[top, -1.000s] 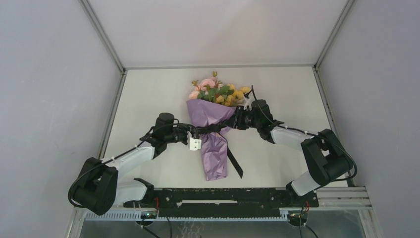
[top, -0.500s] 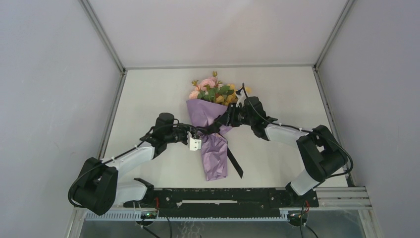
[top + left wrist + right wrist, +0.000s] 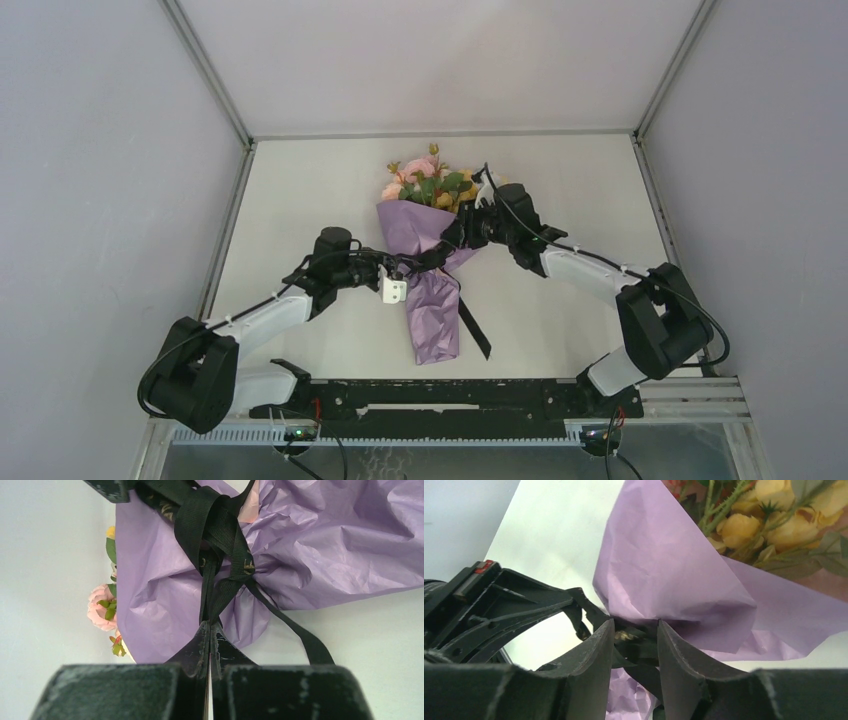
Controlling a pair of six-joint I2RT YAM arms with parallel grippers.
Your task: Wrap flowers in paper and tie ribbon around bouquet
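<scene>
**Snug it level, no yanking**

Your left fingers (image 3: 210,630) clamp the ribbon (image 3: 292,627) at the waist of the bouquet (image 3: 432,262) on the bench (image 3: 560,170). Beyond, your right fingers (image 3: 453,236) stand parted at the ribbon's loop (contact unclear). Draw both tails gently; the flowers (image 3: 432,185) lie farthest.

One bouquet (image 3: 420,236), one ribbon (image 3: 210,526), one table (image 3: 565,180)

One bouquet (image 3: 430,270) on table (image 3: 300,180), a tool each side.
flowers (image 3: 430,185) at far end, narrow end near; ribbon (image 3: 472,325) round the waist, tail lying right of the lower part; left tool (image 3: 400,268) left of waist, right tool (image 3: 455,235) right, slightly farther back.
</scene>
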